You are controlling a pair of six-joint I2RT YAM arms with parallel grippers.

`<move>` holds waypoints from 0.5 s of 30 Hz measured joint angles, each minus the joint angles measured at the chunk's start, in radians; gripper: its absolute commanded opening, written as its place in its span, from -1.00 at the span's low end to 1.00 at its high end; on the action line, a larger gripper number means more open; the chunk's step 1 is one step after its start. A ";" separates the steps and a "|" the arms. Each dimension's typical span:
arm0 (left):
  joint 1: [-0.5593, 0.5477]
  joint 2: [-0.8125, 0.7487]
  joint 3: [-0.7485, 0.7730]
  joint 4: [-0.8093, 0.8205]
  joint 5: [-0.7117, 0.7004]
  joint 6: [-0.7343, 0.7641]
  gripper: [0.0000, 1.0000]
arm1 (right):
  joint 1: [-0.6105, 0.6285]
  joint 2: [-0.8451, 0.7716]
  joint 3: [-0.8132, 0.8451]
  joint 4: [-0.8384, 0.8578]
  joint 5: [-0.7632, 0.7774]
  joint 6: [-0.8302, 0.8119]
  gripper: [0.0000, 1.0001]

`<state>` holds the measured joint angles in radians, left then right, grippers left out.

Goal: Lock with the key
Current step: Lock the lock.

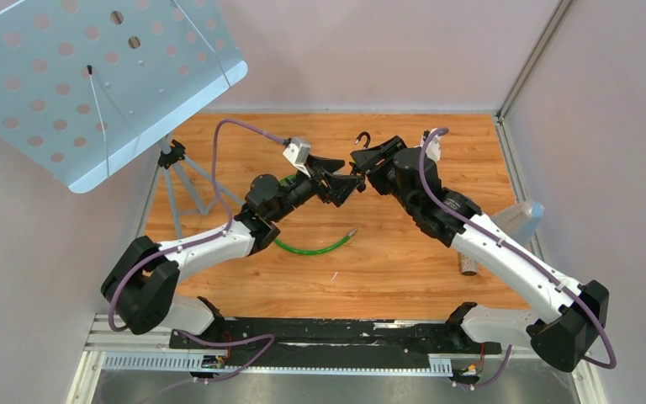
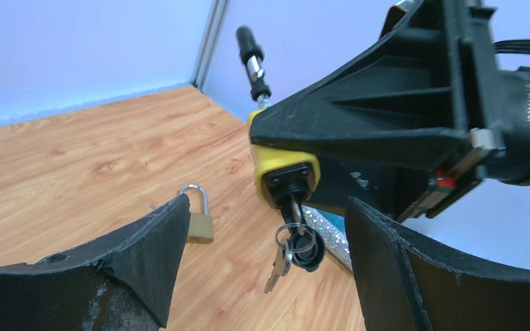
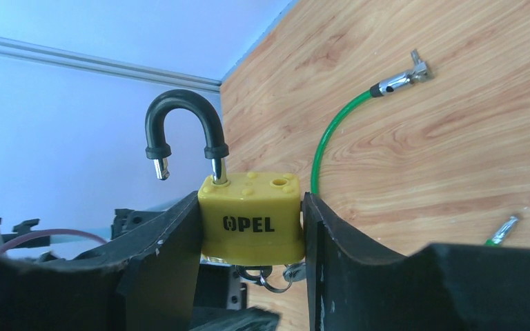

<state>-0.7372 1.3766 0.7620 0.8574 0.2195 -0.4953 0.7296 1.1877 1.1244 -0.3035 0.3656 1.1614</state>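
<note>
Yellow padlock point(image 3: 250, 219) sits clamped in our raised right gripper point(image 3: 250, 210); our left gripper point(image 2: 267, 202) faces it, jaws wide either side of the inserted key point(image 2: 295, 208).

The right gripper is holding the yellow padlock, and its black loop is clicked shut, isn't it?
Not quite. The right gripper is holding the yellow padlock, but its black loop is open, not clicked shut: one end hangs free, out of its hole in the body. The right wrist view shows it.
</note>
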 measured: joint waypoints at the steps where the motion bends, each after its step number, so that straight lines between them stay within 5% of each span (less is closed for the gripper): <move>1: -0.003 0.013 0.000 0.010 -0.006 -0.002 0.72 | 0.000 0.000 0.000 0.000 -0.002 0.017 -0.27; 12: -0.068 0.085 0.000 0.176 -0.132 -0.018 0.66 | 0.000 -0.029 -0.040 -0.011 -0.023 0.140 -0.29; 15: -0.090 0.122 0.005 0.209 -0.158 -0.010 0.49 | -0.001 -0.033 -0.051 -0.014 -0.031 0.161 -0.28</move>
<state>-0.8276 1.4990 0.7670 1.0660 0.0612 -0.5053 0.7288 1.1549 1.0737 -0.3172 0.3344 1.3220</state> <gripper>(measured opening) 0.818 0.490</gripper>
